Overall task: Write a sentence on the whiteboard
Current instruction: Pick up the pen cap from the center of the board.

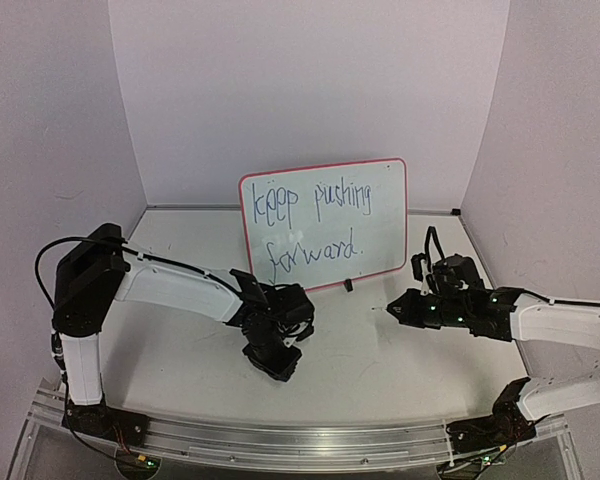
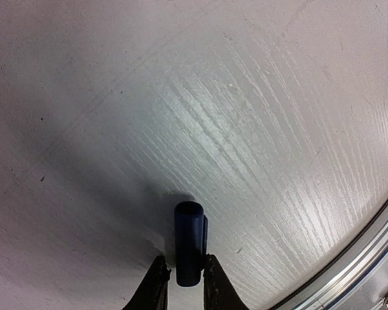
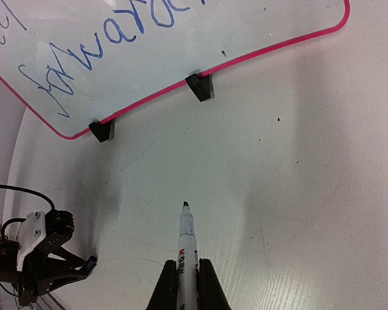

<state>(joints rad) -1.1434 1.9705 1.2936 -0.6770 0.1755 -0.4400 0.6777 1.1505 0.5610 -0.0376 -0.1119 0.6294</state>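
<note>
The whiteboard (image 1: 380, 235) stands upright at the back of the table on two black clip feet. The sentence (image 1: 332, 196) "keep pushing forward." runs over it in two blue lines. My right gripper (image 1: 400, 308) hovers in front of the board's right part, shut on a white marker (image 3: 186, 242). The marker's bare dark tip points toward the board and stands clear of it. My left gripper (image 2: 187, 274) is low over the table at front centre. Its fingers press against both sides of a dark blue marker cap (image 2: 189, 239), whose open end faces away.
The board's red rim and clip feet (image 3: 200, 86) show in the right wrist view, along with the left gripper (image 3: 71, 268) at the lower left. An aluminium rail (image 1: 300, 440) runs along the near table edge. White walls close in the back and both sides.
</note>
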